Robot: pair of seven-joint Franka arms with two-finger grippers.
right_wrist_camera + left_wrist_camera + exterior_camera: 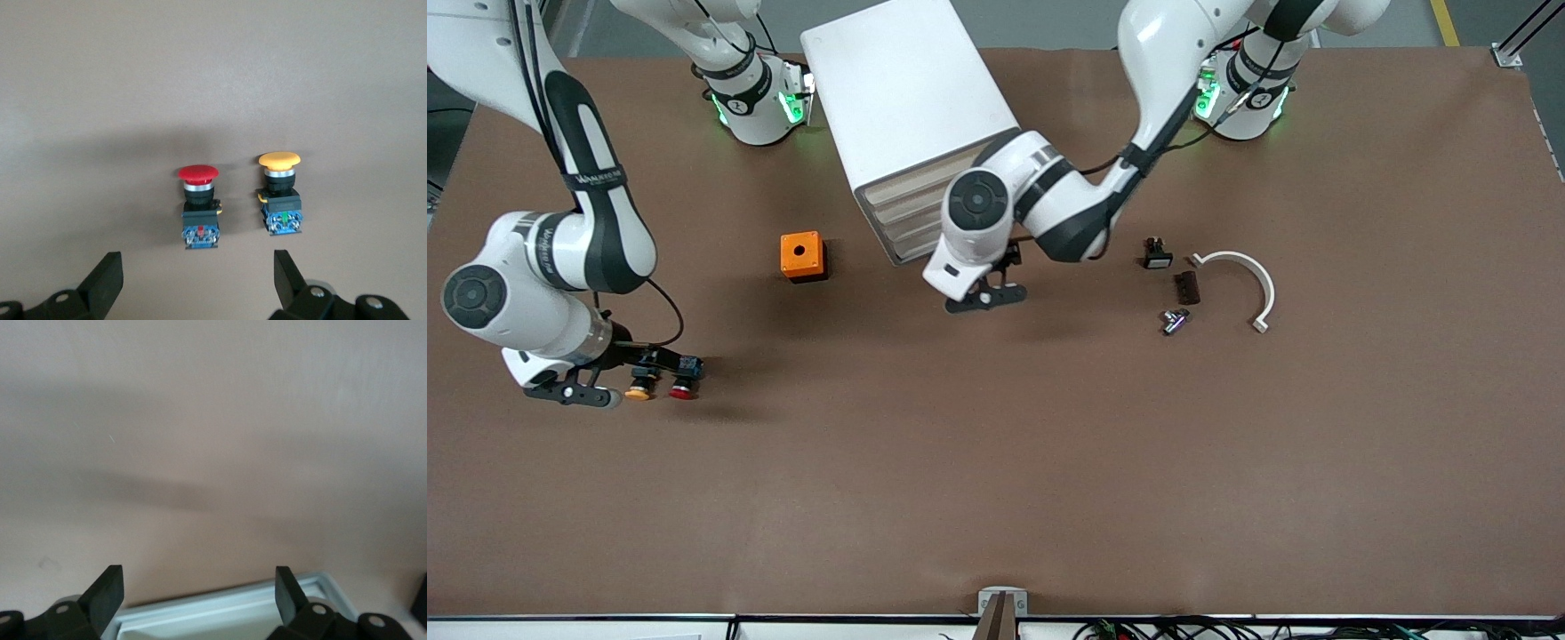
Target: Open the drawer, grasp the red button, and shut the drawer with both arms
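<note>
Button (198,208), centre of right wrist view: small, rigid, light; slick domed red cap, so grip black body; right gripper (197,283) wide open, empty; left gripper (199,597) open, empty

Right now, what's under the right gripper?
The open right gripper is over bare table, with the red button and yellow button lying side by side there. Nothing covers them.
</note>
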